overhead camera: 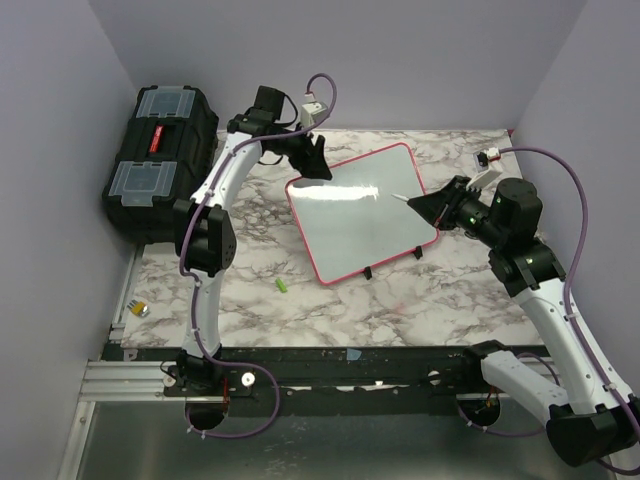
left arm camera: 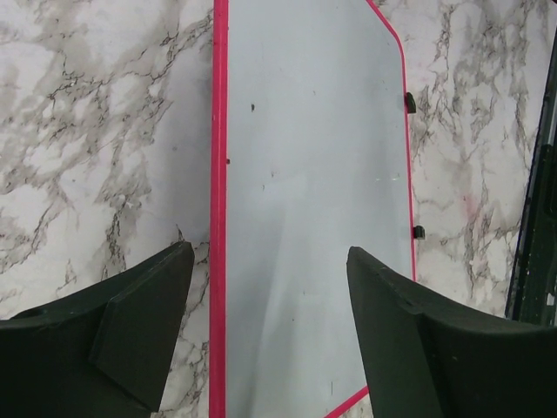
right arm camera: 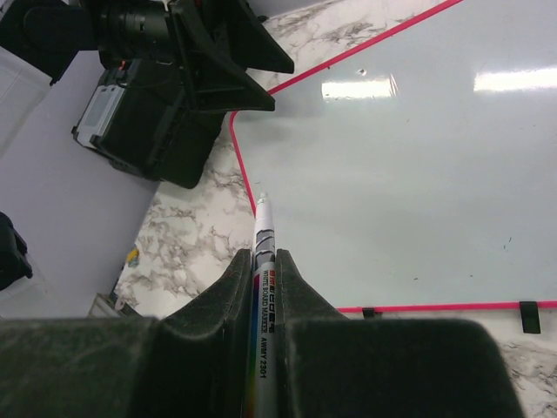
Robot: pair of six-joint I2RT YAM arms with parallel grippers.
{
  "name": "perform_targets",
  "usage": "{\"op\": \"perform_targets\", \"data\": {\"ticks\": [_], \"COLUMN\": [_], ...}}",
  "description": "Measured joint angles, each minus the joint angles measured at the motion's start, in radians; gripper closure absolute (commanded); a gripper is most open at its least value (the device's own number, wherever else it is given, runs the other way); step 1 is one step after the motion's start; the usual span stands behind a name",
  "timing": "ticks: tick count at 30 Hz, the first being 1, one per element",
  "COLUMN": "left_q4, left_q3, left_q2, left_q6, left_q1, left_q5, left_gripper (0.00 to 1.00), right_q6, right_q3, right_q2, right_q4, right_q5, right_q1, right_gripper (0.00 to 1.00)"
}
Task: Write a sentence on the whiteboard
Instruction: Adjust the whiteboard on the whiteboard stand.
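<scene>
Blank whiteboard (overhead camera: 360, 212) sits centre of the counter (overhead camera: 330, 312). At its 3 o'clock edge the right tool (overhead camera: 427, 205) clamps the marker (right arm camera: 264, 287), tip aimed inward. The left tool (left arm camera: 270, 261) hovers open at 11 o'clock, so better pin that corner, then write lightly.

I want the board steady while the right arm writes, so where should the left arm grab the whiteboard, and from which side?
Probably the thin red-pink frame of the whiteboard on its far edge, near the left corner, coming down from above: the open left pincer straddles that edge, and the right pincer holds the marker near the right end.
</scene>
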Motion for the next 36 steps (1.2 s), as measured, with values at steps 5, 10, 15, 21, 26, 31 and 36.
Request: {"op": "perform_targets", "data": {"ticks": [5,10,15,21,26,31,36], "left_q4": [-0.011,-0.032,-0.064,-0.083,-0.092,-0.073,-0.053], "left_q3": [0.045,0.046,0.046,0.052,0.058,0.023,-0.034], "left_q2": [0.046,0.079,0.092,0.097,0.097,0.070,0.010], "left_q6": [-0.001,-0.008,-0.016,-0.039,-0.054,-0.061,-0.068], "left_q1": [0.000,0.007,0.009,0.012,0.016,0.017,0.005], "left_q5": [-0.008,-0.017,-0.017,0.014,0.042,0.043,0.002], "left_gripper": [0.30,0.46,0.67,0.88,1.00,1.00,1.00], "right_q6": [-0.001,-0.001,-0.001,0.000,-0.001,-0.009,-0.033], "right_q3": [0.000,0.000,0.000,0.000,0.000,0.000,0.000], "right_q2": [-0.001,-0.001,-0.001,-0.001,-0.001,-0.001,0.000], "right_q4": [0.000,0.000,0.000,0.000,-0.001,-0.004,-0.009], "right_q5": [0.000,0.000,0.000,0.000,0.000,-0.001,-0.024], "right_q1": [0.000,0.000,0.000,0.000,0.000,0.000,0.000], "right_gripper": [0.99,0.99,0.99,0.99,0.99,0.99,0.99]}}
